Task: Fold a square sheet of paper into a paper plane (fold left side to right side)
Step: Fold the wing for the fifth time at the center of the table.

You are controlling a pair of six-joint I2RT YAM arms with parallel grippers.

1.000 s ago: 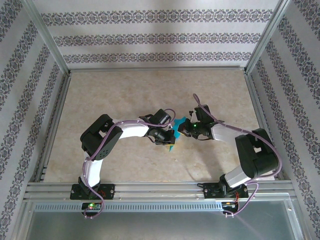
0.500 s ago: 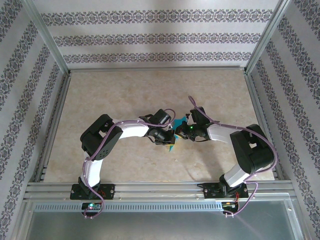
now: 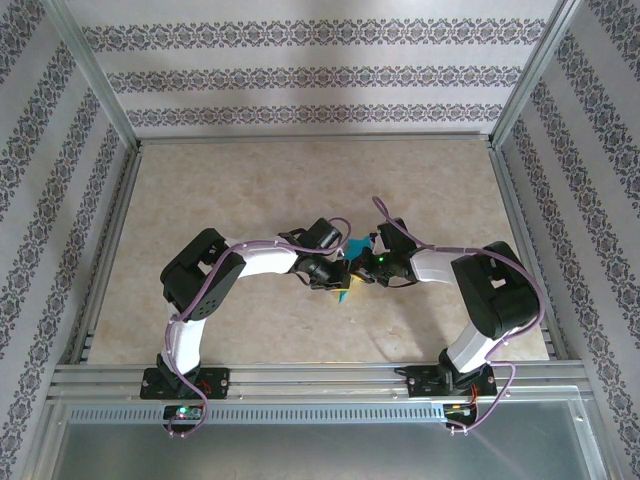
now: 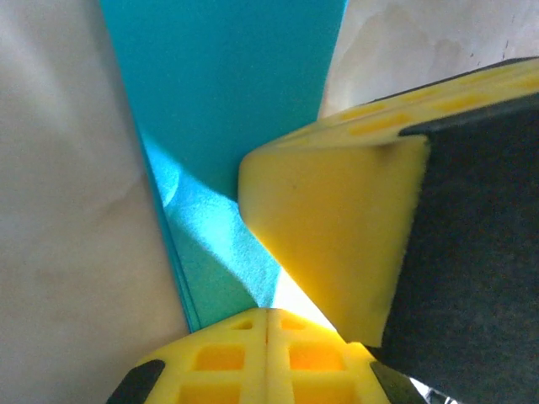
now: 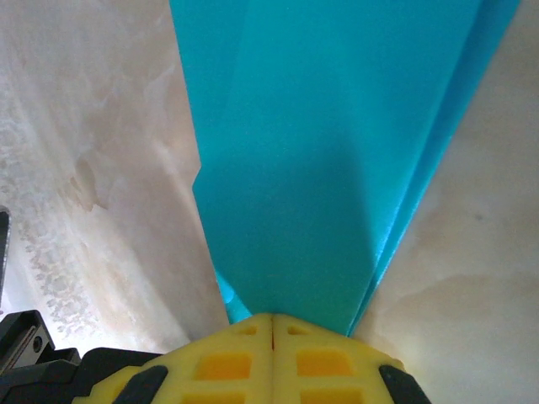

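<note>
— Pale mottled surface [image 3: 250, 190], with the arms out over its middle. Where's the paper [image 3: 356, 246]?

— Mid-surface, a narrow teal strip caught between the two wrists. The left fingers [image 4: 219, 362] are closed and the paper runs down to their tips; I can't tell if they nip it. The right fingers [image 5: 227, 366] are closed on its layered end.

— What could go wrong?

— Two closed grips sit very near each other. If the arms pull apart or twist, thin paper may tear or crease off-line. If one lets go early, the layers could spring open. What looks like a right finger lies close beside the left pair, so they might jam.

— And the room?

— Striped floral wallpaper [image 3: 40, 200] on the left, far and right walls, metal posts [image 3: 95, 75] at the corners, and a rail [image 3: 320, 380] along the near edge.
</note>
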